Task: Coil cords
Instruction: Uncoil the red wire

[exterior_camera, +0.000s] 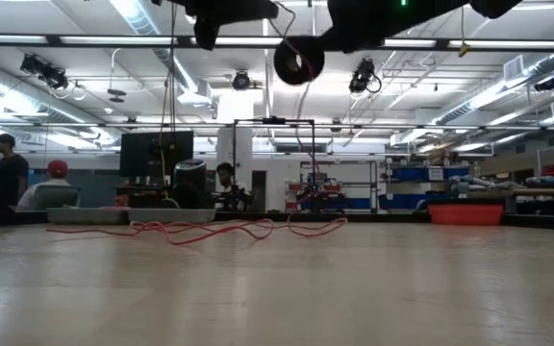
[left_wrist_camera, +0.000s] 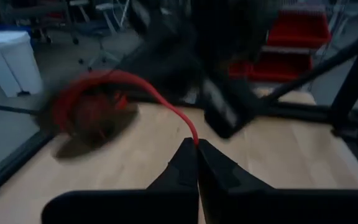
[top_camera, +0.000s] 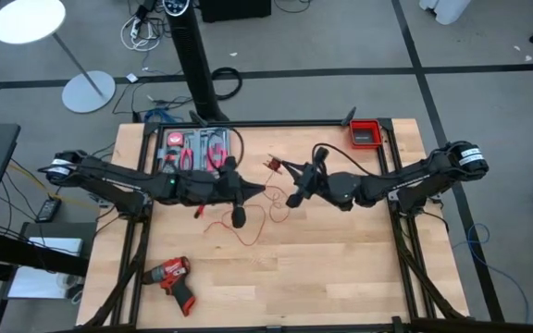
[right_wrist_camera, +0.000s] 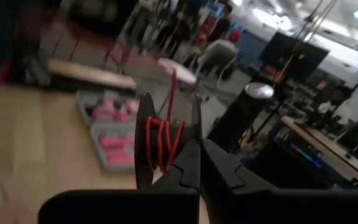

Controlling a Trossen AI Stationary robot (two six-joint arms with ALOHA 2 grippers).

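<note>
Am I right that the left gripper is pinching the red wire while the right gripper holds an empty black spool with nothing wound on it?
Not quite: the black spool in the right gripper already carries turns of red wire, as the right wrist view shows. The left gripper is indeed shut on the wire, per the left wrist view.

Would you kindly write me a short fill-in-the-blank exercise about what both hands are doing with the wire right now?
1. The left hand is shut on the thin ____ wire.
2. The right hand grips a dark spool with the wire wound ____ it.
3. In the low view, the slack wire lies loose on the ____.
4. The drill lies on the table, ____ by either hand.

Missing words: red; around; table; untouched
</note>
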